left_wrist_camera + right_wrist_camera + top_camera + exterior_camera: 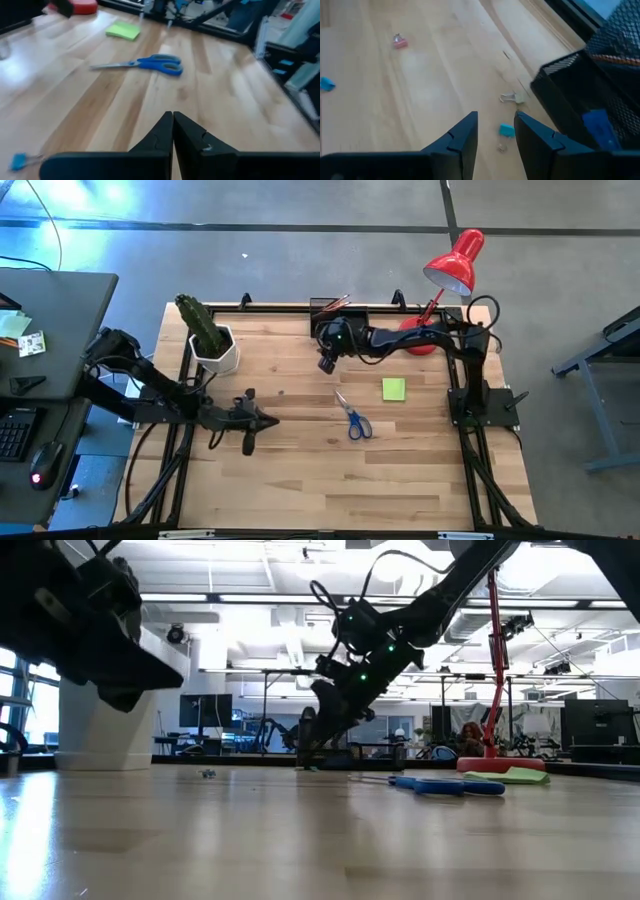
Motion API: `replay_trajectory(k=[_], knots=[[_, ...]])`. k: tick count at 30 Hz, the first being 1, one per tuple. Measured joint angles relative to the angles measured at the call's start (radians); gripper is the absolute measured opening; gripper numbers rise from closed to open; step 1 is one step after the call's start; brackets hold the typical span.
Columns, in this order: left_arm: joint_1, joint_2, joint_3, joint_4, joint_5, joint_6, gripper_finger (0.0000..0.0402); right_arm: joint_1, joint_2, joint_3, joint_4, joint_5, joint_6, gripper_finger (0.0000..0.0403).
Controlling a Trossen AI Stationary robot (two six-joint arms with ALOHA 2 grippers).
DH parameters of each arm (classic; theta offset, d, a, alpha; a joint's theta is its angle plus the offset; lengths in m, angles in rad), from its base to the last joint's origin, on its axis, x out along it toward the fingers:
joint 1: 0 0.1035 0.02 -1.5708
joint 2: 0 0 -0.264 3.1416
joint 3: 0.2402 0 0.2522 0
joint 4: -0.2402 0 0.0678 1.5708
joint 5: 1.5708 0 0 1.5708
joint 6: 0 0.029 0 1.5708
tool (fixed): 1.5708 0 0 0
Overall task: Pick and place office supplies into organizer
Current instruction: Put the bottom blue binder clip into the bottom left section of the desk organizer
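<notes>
The black mesh organizer [334,310] stands at the table's far edge, with pencils [340,302] sticking out and a blue block [598,125] inside. My right gripper [495,127] is open, tipped down just in front of the organizer [580,95]. Its fingers stand on either side of a tiny blue clip [506,130] that lies on the wood. The blue-handled scissors [353,419] and the lime-green sticky pad [393,388] lie flat mid-table. My left gripper [173,122] is shut and hovers left of the scissors [150,63], touching nothing.
More small clips lie loose: silver [510,98], pink [399,42] and blue [19,160]. The potted cactus [207,335] stands at the far left and the red lamp [455,262] at the far right. Bare wood stretches along the near side.
</notes>
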Motion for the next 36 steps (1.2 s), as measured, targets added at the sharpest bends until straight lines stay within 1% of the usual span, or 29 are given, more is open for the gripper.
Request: replay_trajectory(k=[3,5,10,16,20,22,30,36], knots=[[0.000,0.000,-0.012,-0.001,-0.014,-0.008,0.0003,-0.026,0.000,0.015,-0.038,-0.045,0.025,0.0121],[0.000,0.000,-0.012,-0.004,-0.028,-0.008,0.0005,-0.037,0.012,0.049,-0.078,-0.079,0.039,0.0121],[0.000,0.000,-0.012,-0.005,-0.042,-0.004,0.0010,-0.032,0.069,0.164,-0.280,-0.061,0.018,0.0121],[0.000,0.000,-0.012,-0.016,-0.050,-0.005,0.0008,-0.015,0.132,0.279,-0.383,-0.024,0.018,0.0127],[0.000,0.000,-0.012,-0.019,-0.044,-0.008,0.0009,-0.011,0.160,0.309,-0.399,0.064,0.072,0.0139],[0.000,0.000,-0.012,-0.018,-0.034,-0.011,0.0010,-0.012,0.168,0.307,-0.408,0.081,0.094,0.0148],[0.000,0.000,-0.012,-0.011,-0.030,-0.014,0.0005,-0.012,0.167,0.303,-0.397,0.035,0.110,0.0183],[0.000,0.000,-0.012,-0.010,-0.033,-0.014,0.0007,-0.012,0.167,0.303,-0.396,0.011,0.150,0.0180]])
